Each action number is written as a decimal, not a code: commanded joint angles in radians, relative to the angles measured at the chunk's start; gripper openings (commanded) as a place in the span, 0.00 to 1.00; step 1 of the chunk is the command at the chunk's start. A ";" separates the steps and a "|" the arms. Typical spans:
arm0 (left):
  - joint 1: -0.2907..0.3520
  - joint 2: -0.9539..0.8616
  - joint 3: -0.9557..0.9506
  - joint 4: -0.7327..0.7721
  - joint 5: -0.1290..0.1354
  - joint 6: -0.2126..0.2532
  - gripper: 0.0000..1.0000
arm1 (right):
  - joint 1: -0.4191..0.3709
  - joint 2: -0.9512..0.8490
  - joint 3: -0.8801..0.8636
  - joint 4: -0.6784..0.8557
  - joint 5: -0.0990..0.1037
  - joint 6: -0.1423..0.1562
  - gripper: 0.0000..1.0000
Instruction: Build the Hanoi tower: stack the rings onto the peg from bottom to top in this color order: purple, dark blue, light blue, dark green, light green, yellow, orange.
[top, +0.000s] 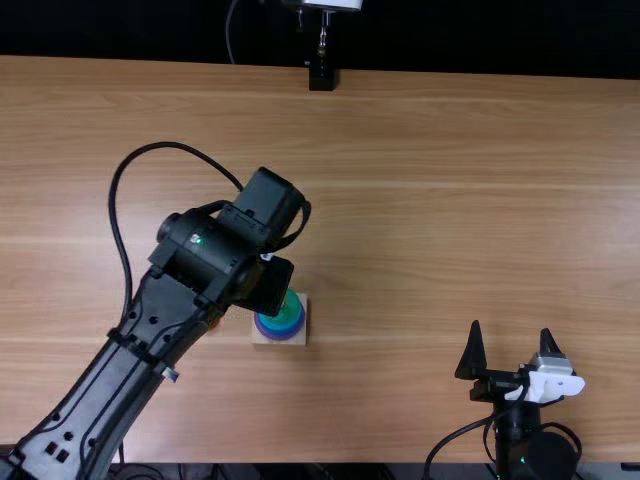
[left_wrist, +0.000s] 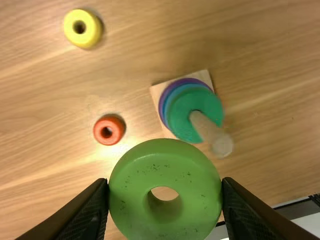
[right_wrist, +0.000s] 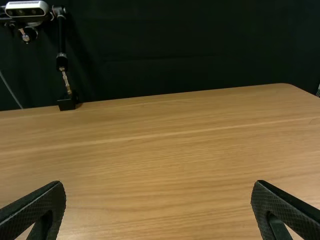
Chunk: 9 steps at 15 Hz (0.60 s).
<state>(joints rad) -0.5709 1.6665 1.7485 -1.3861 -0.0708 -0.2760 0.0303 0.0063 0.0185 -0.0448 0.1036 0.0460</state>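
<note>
Gripped at its rim between the two black fingers of the left gripper (left_wrist: 165, 183), parted to the ring's full breadth, a light green ring (left_wrist: 165, 169) hangs above the table (top: 430, 200), its hole turned upward. The upright peg (left_wrist: 206, 131) appears to stand just to the right of the held ring, so the coming move likely calls for a short shift right, hole over peg tip, before lowering. A rim landing on the tip looks like the main risk.

Around the peg, a dark green ring (left_wrist: 182, 120) tops blue and a purple ring (left_wrist: 187, 80) on the square wooden base (left_wrist: 204, 76). To the base's left lies an orange ring (left_wrist: 117, 128), with a yellow ring (left_wrist: 89, 37) farther off. The right gripper (top: 510, 327), at the near right, spreads its empty fingers wide; the left arm is nearer the work.
</note>
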 joint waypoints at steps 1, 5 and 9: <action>-0.014 0.019 0.069 0.004 -0.003 -0.026 0.00 | -0.006 -0.006 -0.008 0.003 -0.006 -0.004 1.00; -0.050 0.052 0.086 0.013 -0.003 -0.059 0.00 | -0.006 -0.006 -0.008 0.003 -0.006 -0.004 1.00; -0.067 0.075 0.088 0.015 -0.003 -0.068 0.00 | -0.006 -0.006 -0.008 0.003 -0.006 -0.004 1.00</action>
<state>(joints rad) -0.6277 1.7290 1.8023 -1.3712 -0.0711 -0.3264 0.0299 0.0063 0.0181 -0.0448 0.1036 0.0460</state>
